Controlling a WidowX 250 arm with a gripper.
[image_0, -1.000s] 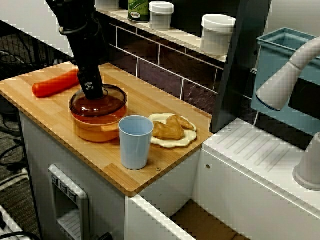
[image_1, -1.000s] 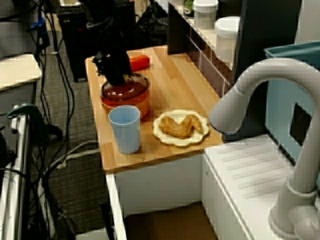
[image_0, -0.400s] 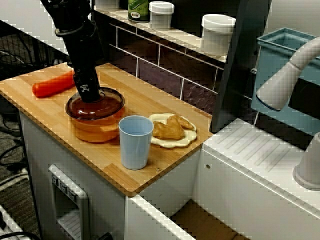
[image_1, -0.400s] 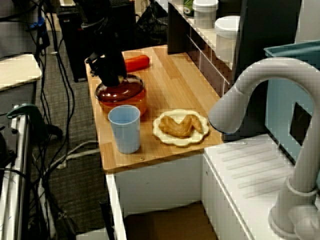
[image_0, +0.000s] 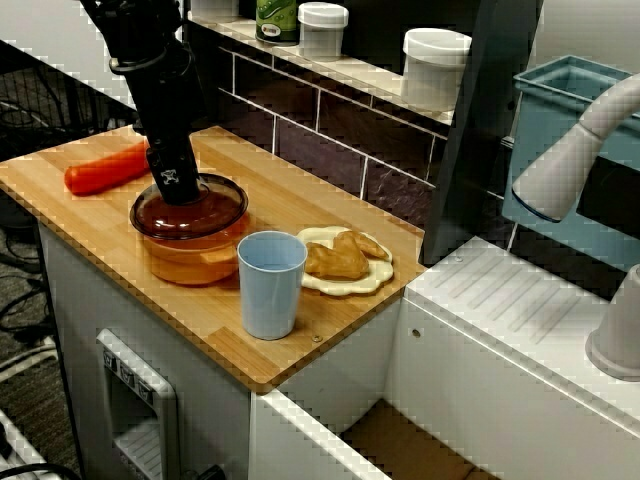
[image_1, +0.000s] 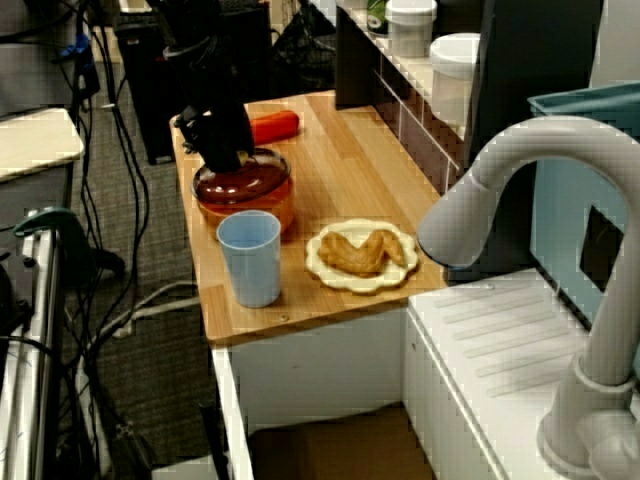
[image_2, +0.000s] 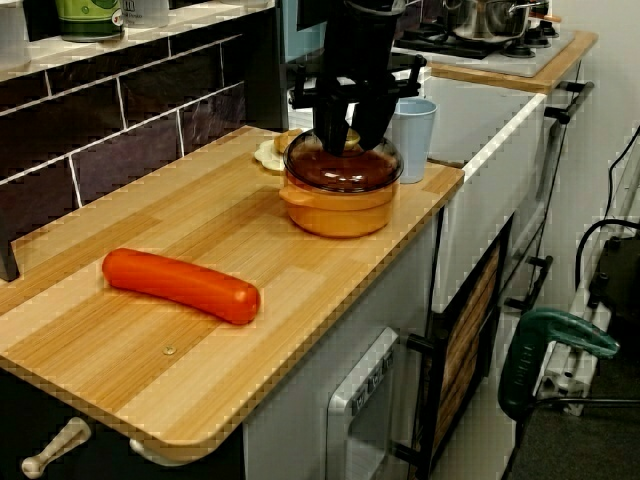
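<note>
View from the carrot end is the one I trust here. The gripper (image_2: 347, 138) is straight down on the middle of the glass lid (image_2: 340, 172), one finger on each side of the knob and pinched in on it. The knob itself is hidden behind the fingers, so I'm calling it clamped from how tight they sit.

The lid is on top of the orange pot (image_2: 335, 212) but not square on it. In the view from the front corner it hangs a bit over the pot's left rim and looks slightly tilted. I can't tell if it's fully resting or partly carried.

How it'll handle, my guess:
- Glass, so stiff, fairly heavy for its size, and it won't like being knocked against the pot's rim.
- Smooth and slippery at the edge, so the centre knob is the only sane place to hold it.
- With a narrow pinch like that it could swing or twist if it's tipped.

Around it on the counter (image_2: 190, 225):
- The carrot (image_2: 180, 285) lies well apart to one side.
- The blue cup (image_0: 271, 285) stands just beside the pot.
- The plate (image_0: 330, 287) with a pastry (image_0: 335, 258) is right behind the cup.
</note>
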